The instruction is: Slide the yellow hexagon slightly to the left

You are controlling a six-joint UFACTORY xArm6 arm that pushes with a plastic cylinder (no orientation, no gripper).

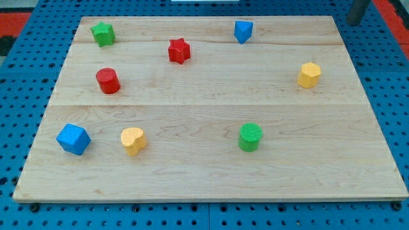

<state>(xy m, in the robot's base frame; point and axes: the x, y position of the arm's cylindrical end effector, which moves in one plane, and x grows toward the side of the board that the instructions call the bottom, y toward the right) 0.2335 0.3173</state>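
Observation:
The yellow hexagon sits at the right side of the wooden board. My tip shows at the view's top right corner, just beyond the board's top right edge. It is above and to the right of the yellow hexagon, well apart from it and touching no block.
A blue block, a red star and a green star lie along the top. A red cylinder is at the left. A blue cube, a yellow heart and a green cylinder lie lower down.

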